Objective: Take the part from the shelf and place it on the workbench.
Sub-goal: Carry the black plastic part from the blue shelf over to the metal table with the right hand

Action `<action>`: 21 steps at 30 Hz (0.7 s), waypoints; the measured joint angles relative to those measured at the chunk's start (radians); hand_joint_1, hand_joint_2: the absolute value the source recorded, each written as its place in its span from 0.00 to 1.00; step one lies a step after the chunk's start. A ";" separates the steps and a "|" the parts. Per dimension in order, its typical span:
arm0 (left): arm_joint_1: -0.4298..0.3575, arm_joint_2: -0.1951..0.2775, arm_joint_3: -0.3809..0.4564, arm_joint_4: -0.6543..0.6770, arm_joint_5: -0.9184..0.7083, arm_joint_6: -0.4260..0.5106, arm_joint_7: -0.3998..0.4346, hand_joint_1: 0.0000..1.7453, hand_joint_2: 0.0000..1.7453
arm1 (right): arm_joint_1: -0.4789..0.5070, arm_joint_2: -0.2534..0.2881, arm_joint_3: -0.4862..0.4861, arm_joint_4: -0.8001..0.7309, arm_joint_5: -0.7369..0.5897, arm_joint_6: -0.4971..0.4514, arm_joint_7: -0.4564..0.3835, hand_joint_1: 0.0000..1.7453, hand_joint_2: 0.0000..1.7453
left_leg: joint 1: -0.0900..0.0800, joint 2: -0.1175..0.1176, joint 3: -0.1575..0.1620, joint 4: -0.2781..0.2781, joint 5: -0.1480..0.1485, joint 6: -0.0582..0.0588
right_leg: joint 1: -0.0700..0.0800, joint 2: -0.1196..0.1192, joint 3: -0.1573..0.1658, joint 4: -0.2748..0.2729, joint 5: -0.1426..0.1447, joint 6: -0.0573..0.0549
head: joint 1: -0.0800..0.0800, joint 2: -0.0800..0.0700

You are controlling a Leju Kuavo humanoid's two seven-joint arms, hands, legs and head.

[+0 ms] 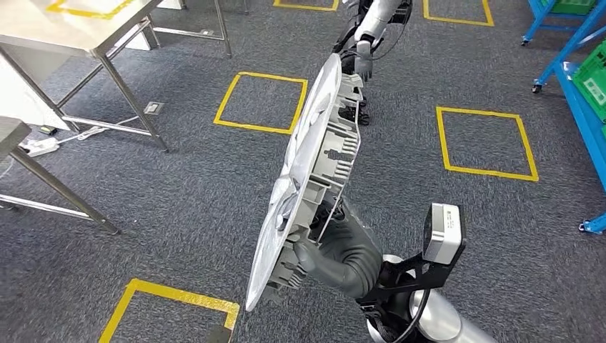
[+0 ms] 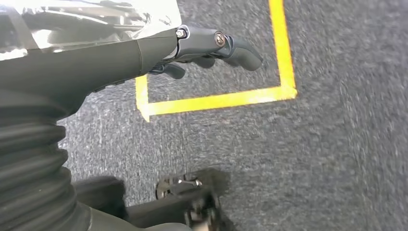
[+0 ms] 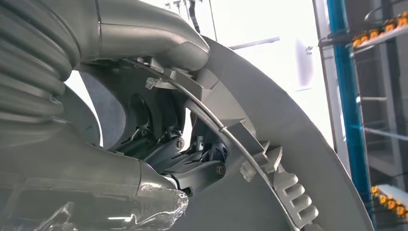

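**Carrying the wheel cover edge-on over the carpet**

Holding a round grey wheel cover [image 1: 309, 179] on edge, we have it up in front of us above the dark grey carpet [image 1: 179, 186], its smooth face turned to our left and its ribbed back with clips turned to our right. The smooth face is shiny silver. Our right hand [image 1: 336, 246] clamps the lower part of the cover from the back: in the right wrist view the thumb [image 3: 159, 41] lies over the rim while the darker fingers [image 3: 192, 166] reach into the ribs, beside a thin wire ring [image 3: 211, 120] that runs round the cover's back. The cover touches no table or shelf; it hangs in the air on that hand.

Our left hand [image 2: 192, 45] shows in the left wrist view, its dark fingers [image 2: 240, 48] stretched forward close together over the carpet and a corner of yellow tape [image 2: 216, 98]. Crumpled clear film sits just against its back edge, but we cannot tell whether these fingers press on anything.

Yellow tape squares [image 1: 261, 103] mark the carpet around us. A metal-legged table [image 1: 78, 36] stands ahead to our left, a blue rack [image 1: 579, 100] with green bins [image 1: 593, 75] to our right. Beyond the cover's top edge stands another robot [image 1: 371, 32], white-armed.
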 joint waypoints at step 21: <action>-0.005 -0.002 -0.001 0.000 0.006 -0.003 0.003 0.00 1.00 | -0.008 -0.001 0.008 0.004 -0.013 0.002 0.004 1.00 1.00 | -0.009 0.009 0.038 -0.056 0.035 0.053 | 0.005 -0.027 -0.091 0.231 -0.103 0.029 | 0.009 0.000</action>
